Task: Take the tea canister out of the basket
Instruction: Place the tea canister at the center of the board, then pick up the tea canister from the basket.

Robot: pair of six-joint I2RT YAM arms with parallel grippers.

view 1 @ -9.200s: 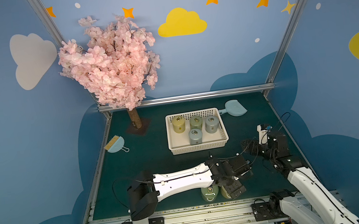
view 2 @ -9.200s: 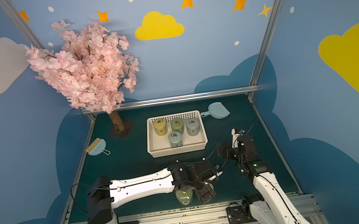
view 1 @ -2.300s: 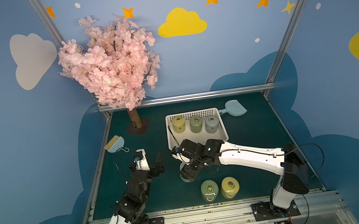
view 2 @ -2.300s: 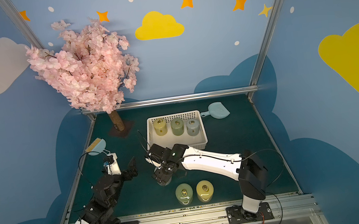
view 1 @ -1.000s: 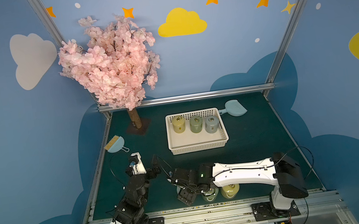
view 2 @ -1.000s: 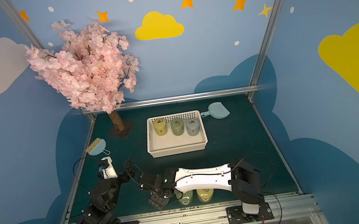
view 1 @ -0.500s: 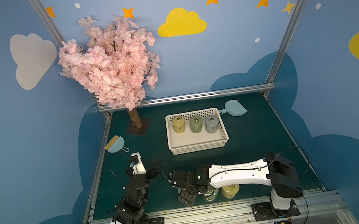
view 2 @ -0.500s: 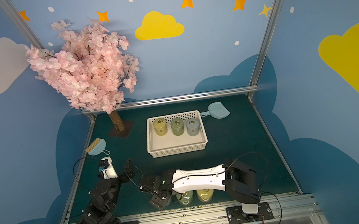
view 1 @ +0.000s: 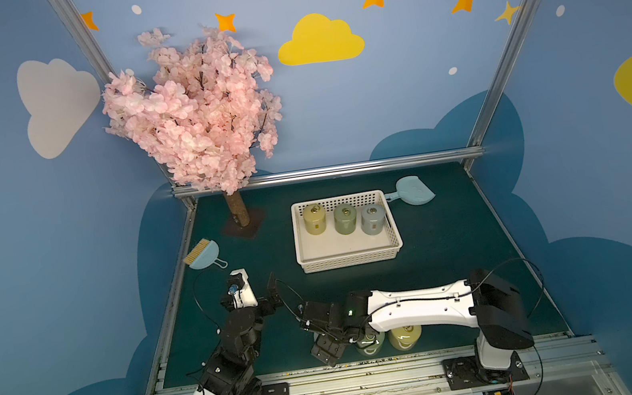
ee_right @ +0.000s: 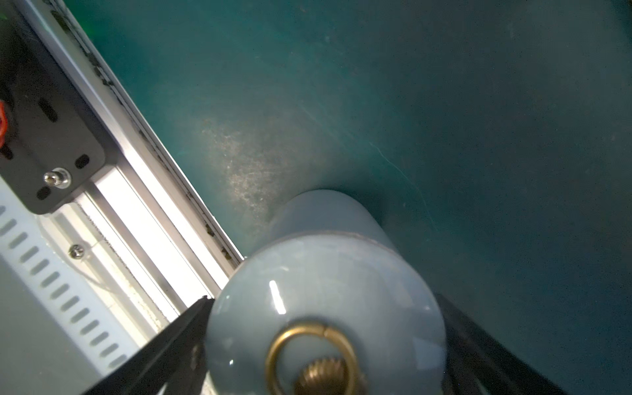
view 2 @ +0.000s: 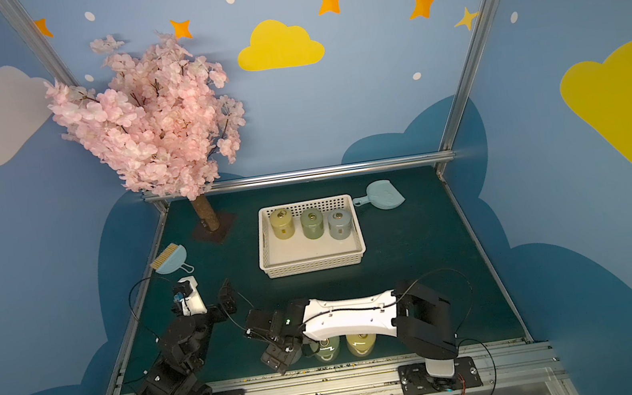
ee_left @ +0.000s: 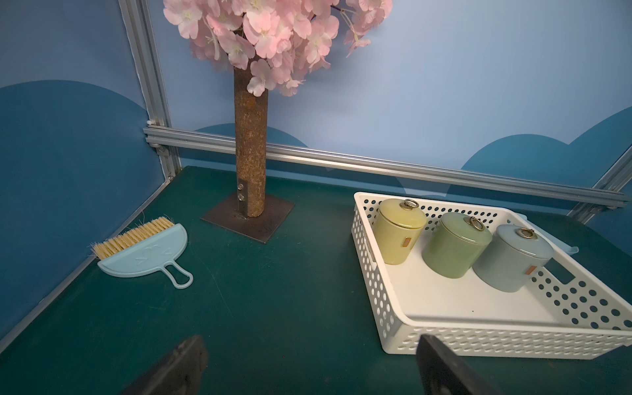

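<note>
Low at the frame's centre, close to the front rail (ee_right: 154, 191), stands one pale blue-grey tea canister (ee_right: 328, 266). It is upright on the dark green mat (view 1: 458, 237), has a brass ring on its lid, and is outside the basket and well apart from it. The right gripper (view 1: 327, 346) sits over it and hides most of it in both top views. Its black fingers (ee_right: 171, 345) flank the lid on two sides; whether they press it or stand just clear cannot be told. Just beside it to the right, under the right forearm, stand a green canister (view 1: 368, 344) and a yellow canister (view 1: 405, 337). The white perforated basket (view 1: 350, 261) is at mid-frame and holds a row of three along its far wall: a yellow one (view 1: 314, 219), a green one (view 1: 344, 219) and a grey-blue one (view 1: 372, 220). The left gripper (ee_left: 311, 342), lower left, has its fingers spread wide with nothing between them. A pale blue dustpan (view 1: 414, 191) lies just beyond the basket's far right corner. A hand brush (view 1: 202, 254) lies at the mat's left edge. A pink blossom tree (view 1: 201, 109) stands at the upper left.
</note>
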